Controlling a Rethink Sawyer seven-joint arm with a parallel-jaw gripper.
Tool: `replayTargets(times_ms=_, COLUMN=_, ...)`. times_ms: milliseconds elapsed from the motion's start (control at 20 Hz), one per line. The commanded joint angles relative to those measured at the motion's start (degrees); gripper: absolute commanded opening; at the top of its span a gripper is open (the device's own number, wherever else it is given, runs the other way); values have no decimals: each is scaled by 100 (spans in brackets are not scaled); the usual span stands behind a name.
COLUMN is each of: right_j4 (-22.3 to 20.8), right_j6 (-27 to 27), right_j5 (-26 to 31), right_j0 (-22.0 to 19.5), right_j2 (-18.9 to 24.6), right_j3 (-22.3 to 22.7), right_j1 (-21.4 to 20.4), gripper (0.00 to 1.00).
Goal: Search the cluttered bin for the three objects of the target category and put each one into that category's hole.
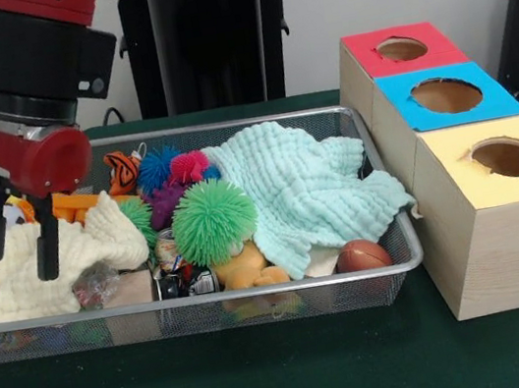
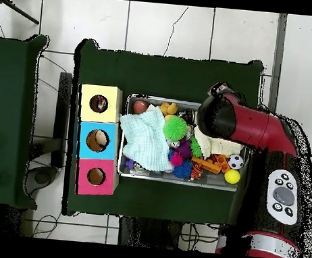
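Observation:
A wire mesh bin [image 1: 256, 291] [image 2: 123, 138] holds a heap of toys and cloths. My gripper [image 1: 21, 269] stands at the bin's left end in the front view, open, its black fingers [image 1: 46, 245] hanging clear in front of a cream cloth [image 1: 80, 254] [image 2: 218, 148]. A large green spiky ball [image 1: 212, 220] [image 2: 175, 128] lies mid-bin beside blue [image 1: 156, 168], pink [image 1: 188, 166] and purple [image 1: 164, 205] spiky balls. A mint cloth [image 1: 308, 186] [image 2: 145, 144] covers the bin's end nearest the boxes. In the overhead view the arm [image 2: 244, 125] hides the gripper.
Three boxes stand beside the bin, with holes in red [image 1: 402, 49], blue [image 1: 445, 95] and yellow [image 1: 505, 157] tops. A brown ball [image 1: 361, 255], yellow plush [image 1: 247, 266], tiger toy [image 1: 121, 167], soccer ball [image 2: 236, 161] and yellow ball [image 2: 232, 176] also lie in the bin.

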Motion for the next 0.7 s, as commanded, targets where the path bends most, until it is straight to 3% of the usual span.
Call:
replayTargets(times_ms=50, right_j4=-261, right_j6=-770, right_j5=108, right_j0=-508, right_j2=1036, right_j3=303, right_j1=349, gripper=100)
replayTargets(times_ms=200, right_j4=-207, right_j6=-1136, right_j5=282, right_j0=-923, right_j2=1651, right_j3=525, right_j1=466, gripper=100)
replayTargets(times_ms=300, right_j4=-217, right_j6=-1174, right_j5=433, right_j0=-1013, right_j2=1837, right_j3=606, right_j1=519, gripper=100)
replayTargets(times_ms=700, right_j4=-285, right_j6=-1143, right_j5=1287, right_j0=-1028, right_j2=1809, right_j3=369, right_j1=803, gripper=100)
